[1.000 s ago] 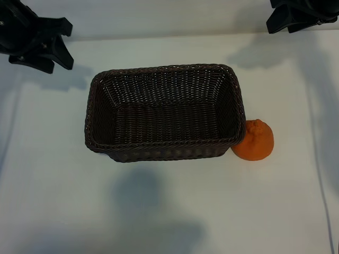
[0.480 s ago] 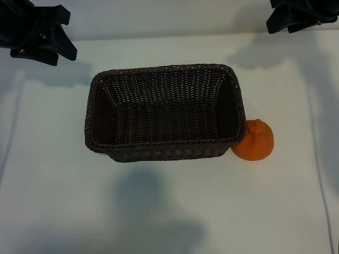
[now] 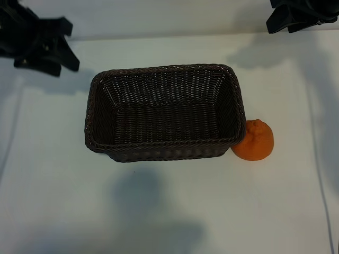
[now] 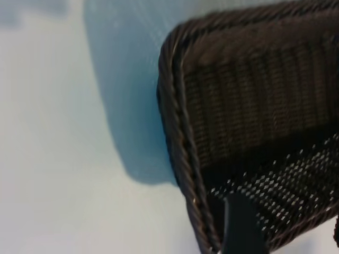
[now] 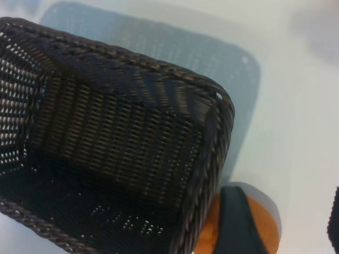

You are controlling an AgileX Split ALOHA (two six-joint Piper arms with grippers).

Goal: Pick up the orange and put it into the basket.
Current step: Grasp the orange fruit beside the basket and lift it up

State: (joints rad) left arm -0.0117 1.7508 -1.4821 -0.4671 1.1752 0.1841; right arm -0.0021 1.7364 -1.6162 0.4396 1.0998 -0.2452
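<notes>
The orange point(image 3: 253, 140) rests on the white table, touching the right end of the dark woven basket point(image 3: 159, 146), which holds nothing. My left gripper point(image 3: 70, 46) hovers off the basket's far left corner, apart from it, fingers open and holding nothing. In the left wrist view one dark finger point(image 4: 241, 227) shows over the basket's corner point(image 4: 177, 132). My right gripper point(image 3: 286, 24) hangs at the far right, high above the table, open and holding nothing. In the right wrist view its finger point(image 5: 235, 222) hides part of the orange point(image 5: 267, 225) beside the basket point(image 5: 212, 95).
White tabletop point(image 3: 169, 211) stretches in front of the basket, with arm shadows on it. Bare table also lies to the right of the orange and to the left of the basket.
The left arm has shifted slightly at the far left, up and then back down a little to the right. The right arm, the orange and the basket have not moved.
</notes>
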